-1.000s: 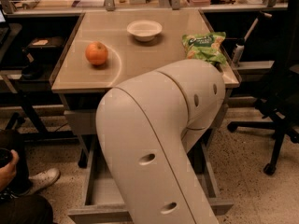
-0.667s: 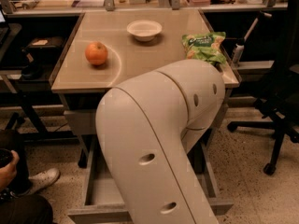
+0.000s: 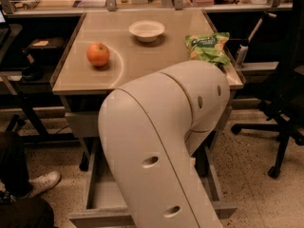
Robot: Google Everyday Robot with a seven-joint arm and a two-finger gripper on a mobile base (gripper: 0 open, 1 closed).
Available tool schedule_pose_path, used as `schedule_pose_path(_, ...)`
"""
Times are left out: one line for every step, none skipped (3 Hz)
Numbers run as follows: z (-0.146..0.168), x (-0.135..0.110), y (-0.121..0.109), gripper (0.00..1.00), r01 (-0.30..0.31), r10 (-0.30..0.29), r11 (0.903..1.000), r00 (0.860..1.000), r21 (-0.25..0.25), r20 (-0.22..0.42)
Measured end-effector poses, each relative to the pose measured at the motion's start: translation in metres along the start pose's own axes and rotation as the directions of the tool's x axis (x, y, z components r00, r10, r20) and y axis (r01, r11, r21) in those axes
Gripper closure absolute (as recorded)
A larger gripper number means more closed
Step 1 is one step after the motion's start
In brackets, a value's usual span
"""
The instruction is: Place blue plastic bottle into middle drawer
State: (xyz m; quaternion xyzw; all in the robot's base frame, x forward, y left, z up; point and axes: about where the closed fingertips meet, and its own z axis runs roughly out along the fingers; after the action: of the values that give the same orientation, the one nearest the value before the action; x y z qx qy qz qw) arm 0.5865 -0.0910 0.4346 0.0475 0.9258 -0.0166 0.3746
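Observation:
My big beige arm [image 3: 161, 141] fills the middle of the camera view and bends down in front of the table. The gripper is hidden behind the arm, down over the open drawer. The middle drawer [image 3: 102, 196] is pulled out below the table, with its smooth grey inside showing at the left and its front edge [image 3: 95, 218] at the bottom. The blue plastic bottle is out of view.
The beige table [image 3: 142, 56] carries an orange fruit [image 3: 98, 54] at the left, a white bowl [image 3: 147, 30] at the back and a green chip bag [image 3: 207, 46] at the right. A black office chair [image 3: 285, 108] stands right. A person's shoe [image 3: 40, 183] is at the lower left.

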Motion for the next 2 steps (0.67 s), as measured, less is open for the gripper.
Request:
schedule_pose_path(-0.005,-0.003,0.001,0.0,0.01,-0.01,0.9999,1.0,0.011,0.0)
schedule_pose_path(-0.037,-0.019,-0.002,0.0,0.04,-0.041,0.9978,0.999,0.052,0.03)
